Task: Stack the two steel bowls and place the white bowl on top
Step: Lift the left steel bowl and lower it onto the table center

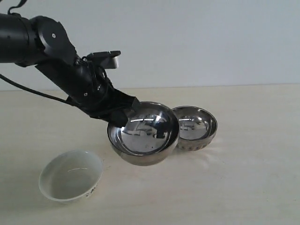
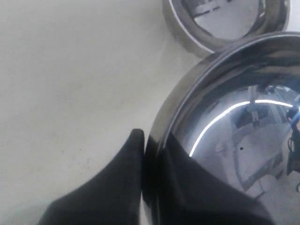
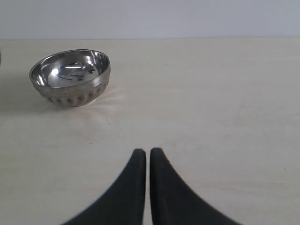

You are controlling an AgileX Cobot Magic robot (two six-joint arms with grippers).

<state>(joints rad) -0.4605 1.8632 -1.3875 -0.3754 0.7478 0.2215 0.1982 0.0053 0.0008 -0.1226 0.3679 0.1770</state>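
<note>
Status: left gripper (image 1: 123, 112) clamped on smooth steel bowl (image 1: 144, 133)

Exterior view, left to right:
- white bowl (image 1: 70, 174) sits upright on the table (image 1: 253, 187), front left, well apart from both steel bowls. Small dark pattern on its outer wall.
- Left arm comes in from the upper left. Its claw grasps the smooth steel bowl at the rim nearest the arm. Left wrist view shows one finger (image 2: 117, 187) outside the wall and the other inside the bowl.
- Smooth steel bowl is tilted, with its opening turned toward the exterior camera. Cannot tell whether its base touches the table.
- ribbed steel bowl (image 1: 194, 127) stands upright on the table just right of the held bowl. The held bowl's rim overlaps it in this view; cannot tell whether they touch.
- right gripper (image 3: 147, 154), seen in the right wrist view only, has its fingers clenched almost together with nothing between them. It hangs over bare table, well apart from the ribbed bowl.
</note>
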